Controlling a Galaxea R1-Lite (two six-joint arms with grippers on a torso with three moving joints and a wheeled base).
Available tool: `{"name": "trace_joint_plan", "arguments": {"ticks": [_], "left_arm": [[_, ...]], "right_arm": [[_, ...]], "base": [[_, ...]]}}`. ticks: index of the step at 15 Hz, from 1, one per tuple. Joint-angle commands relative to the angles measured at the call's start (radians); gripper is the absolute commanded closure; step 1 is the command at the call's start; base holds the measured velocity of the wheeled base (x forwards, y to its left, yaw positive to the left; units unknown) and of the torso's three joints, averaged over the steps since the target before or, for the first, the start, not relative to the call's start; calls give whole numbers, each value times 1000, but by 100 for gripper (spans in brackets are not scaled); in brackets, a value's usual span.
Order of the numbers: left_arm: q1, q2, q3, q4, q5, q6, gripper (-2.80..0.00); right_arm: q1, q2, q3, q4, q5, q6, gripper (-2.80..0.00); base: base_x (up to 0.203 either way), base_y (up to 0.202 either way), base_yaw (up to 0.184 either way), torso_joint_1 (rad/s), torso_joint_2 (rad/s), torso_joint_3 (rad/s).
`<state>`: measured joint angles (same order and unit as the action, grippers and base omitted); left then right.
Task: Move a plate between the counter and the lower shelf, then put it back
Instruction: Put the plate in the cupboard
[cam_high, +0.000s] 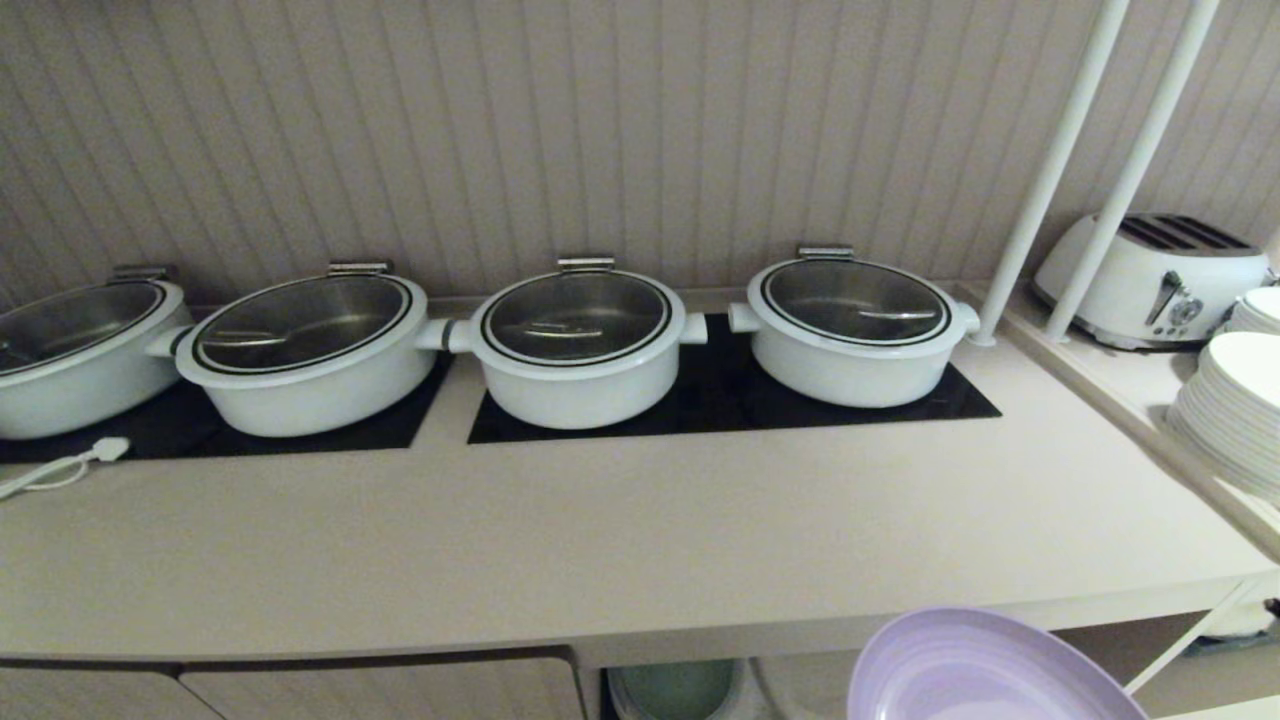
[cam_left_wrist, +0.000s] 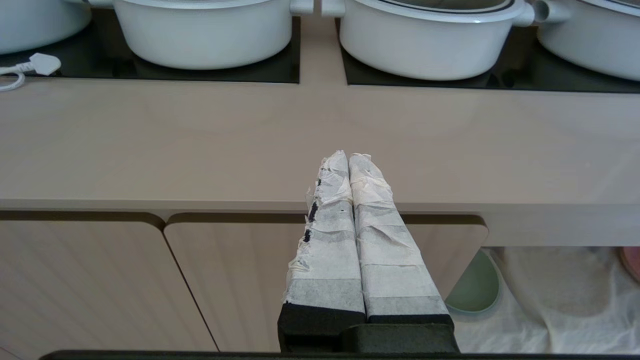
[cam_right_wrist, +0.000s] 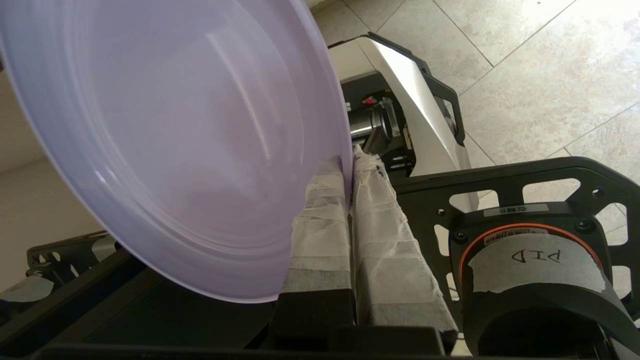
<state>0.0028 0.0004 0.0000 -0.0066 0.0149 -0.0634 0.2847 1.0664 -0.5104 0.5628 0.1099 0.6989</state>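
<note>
The pale lilac plate (cam_high: 985, 672) hangs tilted in front of the counter (cam_high: 640, 530), just below its front edge at the right. My right gripper (cam_right_wrist: 347, 165) is shut on the plate (cam_right_wrist: 175, 145), one taped finger on each face of its rim; this gripper does not show in the head view. Under the counter the lower shelf (cam_left_wrist: 565, 300) is draped in white cloth. My left gripper (cam_left_wrist: 348, 156) is shut and empty, held level before the counter's front edge.
Several white lidded pots (cam_high: 580, 345) stand on black hob panels (cam_high: 730, 400) at the back of the counter. A green plate (cam_left_wrist: 475, 287) lies in the shelf recess. A toaster (cam_high: 1150, 275) and stacked white plates (cam_high: 1235, 405) sit at right. A white plug (cam_high: 105, 450) lies at left.
</note>
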Motion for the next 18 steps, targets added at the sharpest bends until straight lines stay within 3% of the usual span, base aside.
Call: {"name": "trace_joint_plan", "arguments": {"ticks": [1,18], "left_arm": [[0,0,0,0,0,-1,0],[0,0,0,-1,0,-1,0]], "right_arm": [[1,0,0,3,1,4,0],[-1,-16,24,2,1,4,0]], "base": [[0,0,0,-59,159,69],[0,0,0,-107,233,119]]}}
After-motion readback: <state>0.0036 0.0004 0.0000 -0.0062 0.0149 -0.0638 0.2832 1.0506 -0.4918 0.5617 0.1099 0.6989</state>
